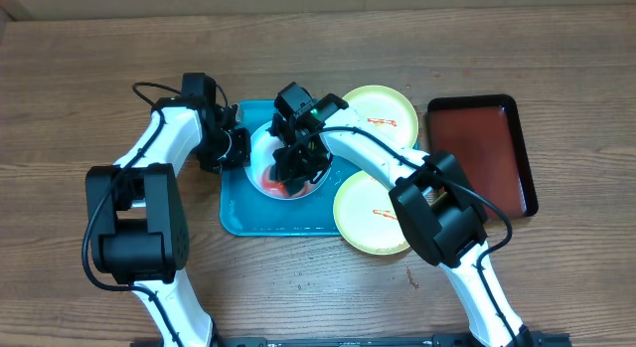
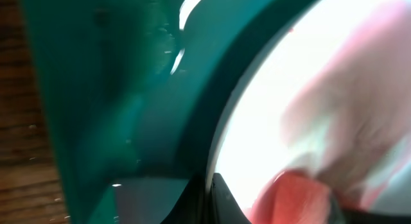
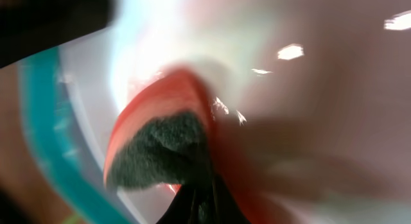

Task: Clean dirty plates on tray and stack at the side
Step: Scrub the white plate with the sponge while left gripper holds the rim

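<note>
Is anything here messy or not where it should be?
Yes. The pale mint-white round plastic plate on the turquoise plastic tray is smeared red, under a red sponge. Two pale yellow-green round plates lie on the tray's right part, overhanging its edges, each with a red streak.

The large tray sat mid-bench, and the first plate lay inside it, in its rear half. The left end effector was at that plate's left rim, near the tray's left rear corner, while the right end effector was over the plate's right part with a sponge under it on the plate. The second plate lay on the tray's right rear corner, the third plate on its right front corner, and the smaller tray further right, beyond both.
</note>
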Action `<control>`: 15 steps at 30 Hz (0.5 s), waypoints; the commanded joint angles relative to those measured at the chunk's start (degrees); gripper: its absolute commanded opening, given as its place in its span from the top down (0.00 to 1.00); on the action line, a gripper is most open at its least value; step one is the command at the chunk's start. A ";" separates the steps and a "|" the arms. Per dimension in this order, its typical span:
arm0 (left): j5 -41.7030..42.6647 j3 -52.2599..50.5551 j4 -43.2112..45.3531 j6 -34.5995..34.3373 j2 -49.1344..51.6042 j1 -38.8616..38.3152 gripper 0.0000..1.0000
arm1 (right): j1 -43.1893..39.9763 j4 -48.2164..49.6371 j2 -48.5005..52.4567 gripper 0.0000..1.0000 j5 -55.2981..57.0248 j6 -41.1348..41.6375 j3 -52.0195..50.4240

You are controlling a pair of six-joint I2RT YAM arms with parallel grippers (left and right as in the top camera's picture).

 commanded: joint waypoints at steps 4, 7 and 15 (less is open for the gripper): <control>-0.11 -0.02 0.28 1.29 0.98 0.13 0.96 | -0.76 -1.01 1.14 0.96 35.58 3.91 0.50; -0.22 -0.02 0.13 1.29 0.98 0.15 0.96 | -0.57 1.92 1.14 0.96 40.79 4.17 0.50; -1.40 -0.02 -0.50 1.29 0.98 0.15 0.96 | -0.28 12.11 1.16 0.96 36.30 9.57 0.42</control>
